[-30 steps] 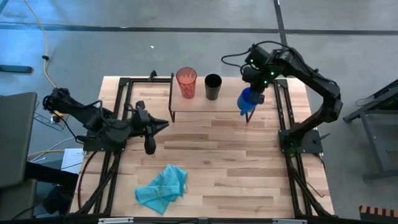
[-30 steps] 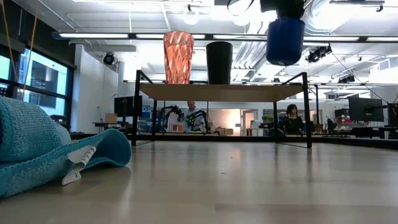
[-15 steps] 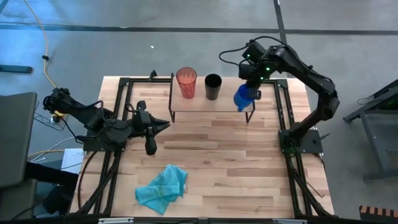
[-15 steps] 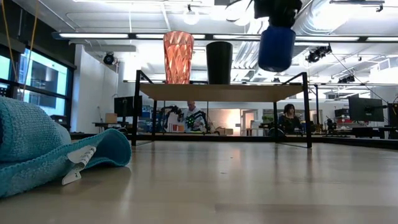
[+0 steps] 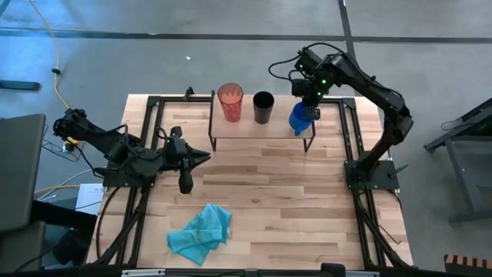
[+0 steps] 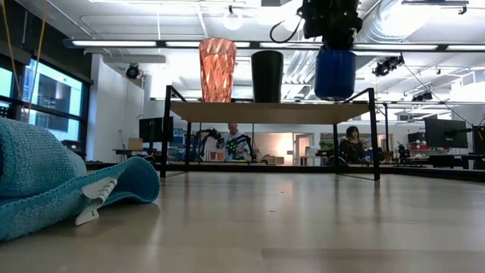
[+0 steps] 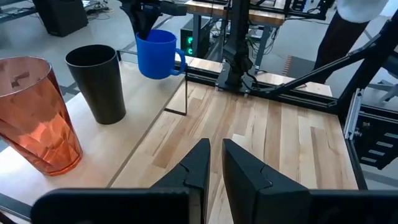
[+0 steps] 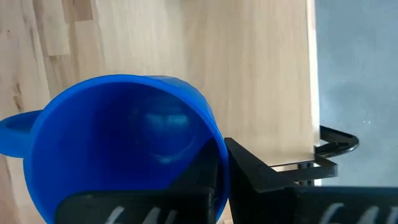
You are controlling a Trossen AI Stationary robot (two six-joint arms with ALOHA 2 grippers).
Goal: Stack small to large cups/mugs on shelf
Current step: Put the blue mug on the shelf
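Observation:
On the shelf [image 5: 254, 129] stand a red-orange tumbler [image 5: 230, 101] at the left and a black cup [image 5: 263, 107] beside it, both upright on their bases. My right gripper [image 5: 308, 112] is shut on a blue mug [image 5: 300, 120], which hangs just above the board's right end [image 6: 345, 110]; I cannot tell whether its base touches the board. My left gripper [image 5: 204, 155] hovers shut over the table left of the shelf, pointing at it and holding nothing. My right gripper pinches the blue mug's rim wall [image 8: 214, 152] on the side away from the handle [image 8: 12, 127], with one finger inside the mug and one finger [image 8: 261, 174] outside. The fingers come from above, pointing down. The mug hangs upright, mouth up.
A teal cloth [image 5: 201, 231] lies crumpled near the table's front left. Black rails [image 5: 350, 138] run along the table's sides. Bare tabletop lies between the shelf and the cloth. People sit in the room beyond [image 6: 353, 142].
My right gripper has carried the blue mug toward the table's left and downward, from beside the shelf's right end to just above the board there. The mug has stayed upright. The tumbler and black cup have not moved.

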